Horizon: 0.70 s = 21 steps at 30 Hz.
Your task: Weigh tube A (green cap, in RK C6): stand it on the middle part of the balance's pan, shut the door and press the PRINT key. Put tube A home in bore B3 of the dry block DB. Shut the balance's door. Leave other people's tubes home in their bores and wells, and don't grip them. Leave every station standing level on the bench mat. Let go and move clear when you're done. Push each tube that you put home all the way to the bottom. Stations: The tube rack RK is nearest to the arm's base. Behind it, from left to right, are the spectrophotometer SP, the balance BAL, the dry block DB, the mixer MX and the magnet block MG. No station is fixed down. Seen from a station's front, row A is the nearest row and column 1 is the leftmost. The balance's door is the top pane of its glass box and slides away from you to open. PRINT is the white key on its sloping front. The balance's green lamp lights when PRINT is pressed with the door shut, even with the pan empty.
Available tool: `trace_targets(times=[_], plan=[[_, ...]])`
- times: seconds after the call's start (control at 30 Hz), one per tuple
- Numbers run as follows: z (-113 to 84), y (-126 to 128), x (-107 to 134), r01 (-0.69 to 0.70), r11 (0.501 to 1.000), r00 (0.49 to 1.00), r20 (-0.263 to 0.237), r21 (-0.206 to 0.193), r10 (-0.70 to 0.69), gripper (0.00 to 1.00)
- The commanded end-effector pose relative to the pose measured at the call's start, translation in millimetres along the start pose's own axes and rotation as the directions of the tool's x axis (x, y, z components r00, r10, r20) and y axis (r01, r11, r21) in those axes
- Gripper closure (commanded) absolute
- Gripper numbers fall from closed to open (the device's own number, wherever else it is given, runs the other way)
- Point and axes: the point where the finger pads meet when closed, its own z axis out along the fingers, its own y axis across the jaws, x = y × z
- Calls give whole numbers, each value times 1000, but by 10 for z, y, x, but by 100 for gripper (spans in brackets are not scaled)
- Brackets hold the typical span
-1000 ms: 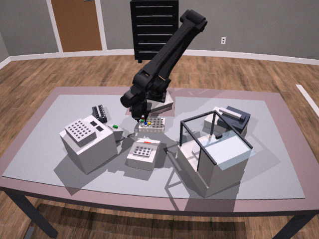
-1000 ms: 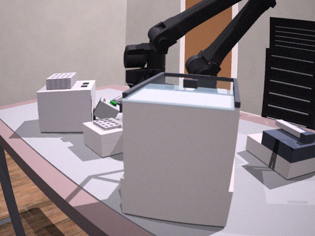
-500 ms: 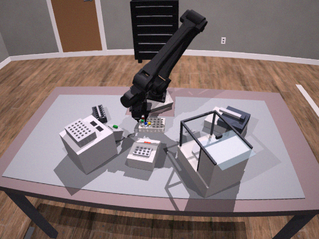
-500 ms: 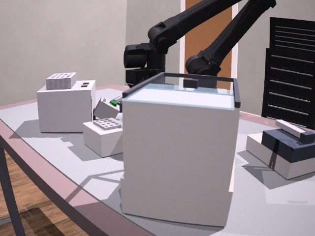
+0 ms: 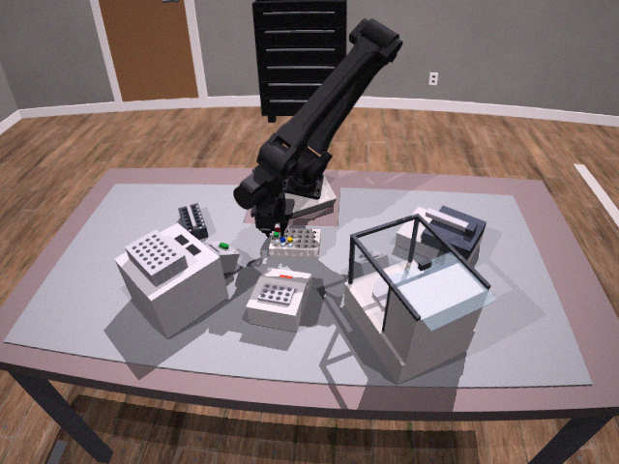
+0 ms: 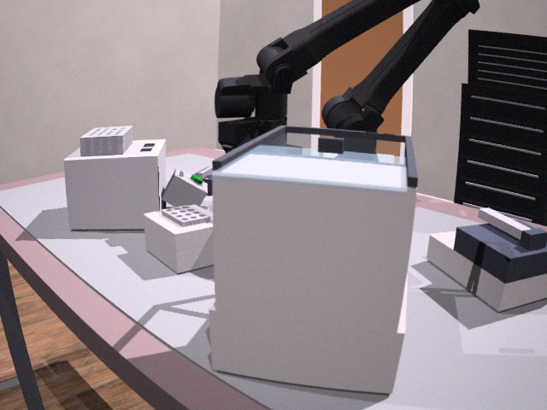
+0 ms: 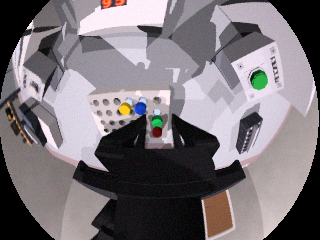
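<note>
The tube rack (image 5: 295, 251) (image 7: 165, 95) holds tubes with green, red, blue and yellow caps near its one end. The green cap (image 5: 276, 234) (image 7: 157, 121) is next to the red cap (image 7: 157, 132). My gripper (image 7: 159, 117) is partly open over that end, a finger on either side of the green cap in the wrist view, gripping nothing. Finger height beside the cap is unclear. The balance (image 5: 442, 339) (image 6: 308, 273) has its glass door (image 5: 439, 287) (image 6: 308, 168) slid back, open. Its pan (image 5: 380, 294) looks empty. The dry block (image 5: 272, 318) (image 6: 176, 243) has open bores.
The mixer (image 5: 169, 304) (image 6: 112, 194), with a green button (image 5: 223, 246) (image 7: 259, 80) on its sloping front, and the dark magnet block (image 5: 192, 220) (image 7: 249, 133) stand on one side. The spectrophotometer (image 5: 455, 229) (image 6: 499, 260) stands beyond the balance on the other.
</note>
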Motion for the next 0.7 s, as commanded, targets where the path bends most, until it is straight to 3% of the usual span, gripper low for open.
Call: trace_targets(times=[0.0,0.1,0.13,0.63,0.67], plan=[[-55,-27,-108,6,1000,1000,19,12,-6,64],[-55,-27,-108,6,1000,1000,19,12,-6,64],[-55,-27,-108,6,1000,1000,19,12,-6,91],[6,32,-20,2,1000,1000,7,5,-2,91],[-55,-12,-105,6,1000,1000,19,12,-6,91]])
